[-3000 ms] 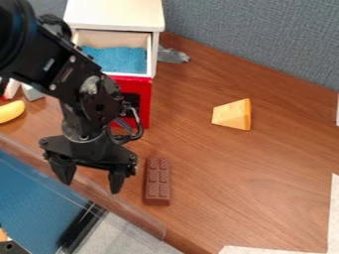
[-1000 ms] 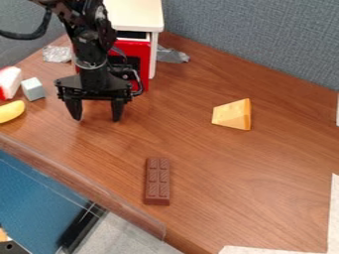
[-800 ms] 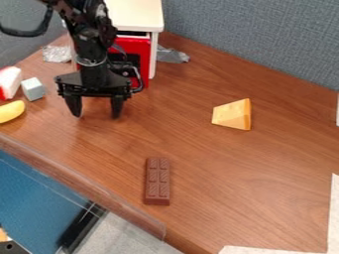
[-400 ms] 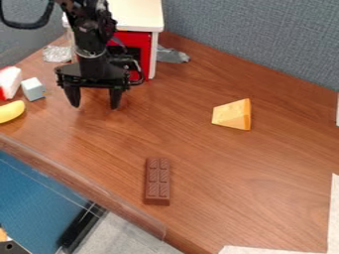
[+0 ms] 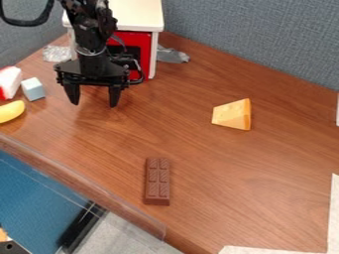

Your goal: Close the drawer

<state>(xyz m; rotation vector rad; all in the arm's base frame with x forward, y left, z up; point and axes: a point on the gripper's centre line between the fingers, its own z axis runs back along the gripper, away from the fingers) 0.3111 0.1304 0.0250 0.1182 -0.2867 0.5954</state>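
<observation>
The pincer (image 5: 92, 96) hangs with its tips spread apart. Just behind it, the red drawer (image 5: 144, 49) sits pushed into the white cabinet (image 5: 136, 15). Nearer the front, right of the pincer, lies a chocolate bar (image 5: 157, 181).

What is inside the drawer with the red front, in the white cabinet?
Its contents cannot be seen, because the red-fronted drawer is shut under the white cabinet top. Part of its front is hidden behind the black robot arm.

We log the arm (image 5: 90, 30) masking part of the red drawer front (image 5: 145, 47), the top edge cropping the white cabinet (image 5: 139, 16), the left edge clipping the banana (image 5: 11, 111).
</observation>
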